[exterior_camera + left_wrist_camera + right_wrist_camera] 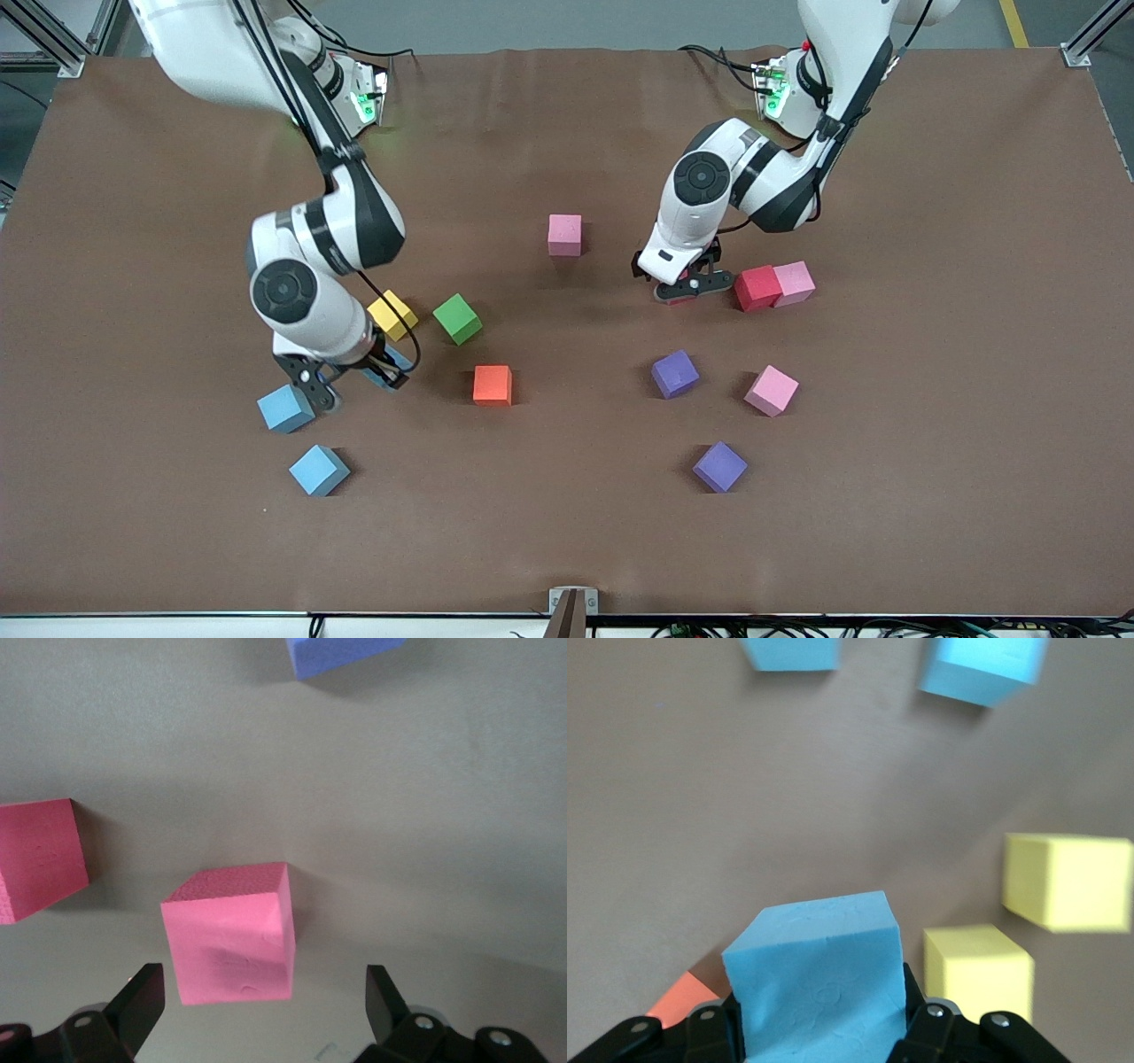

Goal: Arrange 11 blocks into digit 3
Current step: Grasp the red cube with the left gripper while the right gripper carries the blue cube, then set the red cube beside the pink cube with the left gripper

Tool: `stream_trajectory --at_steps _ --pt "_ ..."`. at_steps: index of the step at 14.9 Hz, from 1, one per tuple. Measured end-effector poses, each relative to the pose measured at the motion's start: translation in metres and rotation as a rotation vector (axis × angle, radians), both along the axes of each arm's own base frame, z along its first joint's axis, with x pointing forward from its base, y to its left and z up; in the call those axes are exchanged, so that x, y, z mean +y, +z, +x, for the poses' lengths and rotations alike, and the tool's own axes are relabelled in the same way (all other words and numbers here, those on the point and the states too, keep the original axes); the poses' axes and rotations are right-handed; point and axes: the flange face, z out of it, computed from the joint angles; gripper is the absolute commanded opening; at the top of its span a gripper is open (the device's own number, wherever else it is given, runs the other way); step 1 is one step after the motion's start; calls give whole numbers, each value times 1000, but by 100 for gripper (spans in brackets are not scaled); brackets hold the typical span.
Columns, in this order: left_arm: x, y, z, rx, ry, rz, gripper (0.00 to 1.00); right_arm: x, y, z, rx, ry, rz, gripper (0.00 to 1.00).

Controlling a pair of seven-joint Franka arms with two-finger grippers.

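Note:
My right gripper (350, 381) (819, 1028) is shut on a light blue block (819, 983) (394, 361), high over the table near a yellow block (392, 315). My left gripper (691, 285) (266, 992) is open, its fingers above a red block (230, 935) (675, 299) without touching it. Another red block (757, 288) (35, 859) touches a pink block (793, 282) close by. Scattered loose are two light blue blocks (285, 408) (318, 470), a green block (458, 318), an orange block (493, 385), two purple blocks (675, 373) (719, 466) and two more pink blocks (564, 235) (771, 390). No digit 3 is in view.
A second yellow block (1067, 881) lies beside the first yellow block (979, 970) in the right wrist view; the right arm hides it in the front view. The brown table mat (567, 532) is bare toward the front camera.

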Motion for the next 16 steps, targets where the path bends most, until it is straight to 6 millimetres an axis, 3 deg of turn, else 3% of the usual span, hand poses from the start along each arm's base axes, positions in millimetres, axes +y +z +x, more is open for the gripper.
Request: stream_trajectory --at_steps 3,6,12,16 --pt "7 -6 -1 -1 10 -2 100 -5 9 -41 32 -155 3 0" --pt "14 -7 3 -1 34 -1 100 8 6 -82 40 -327 -6 0" --pt "26 -19 10 9 68 -1 100 59 -40 -150 -17 -598 9 0" --pt "24 -32 14 -4 114 -22 100 93 -56 -175 -25 -720 8 0"
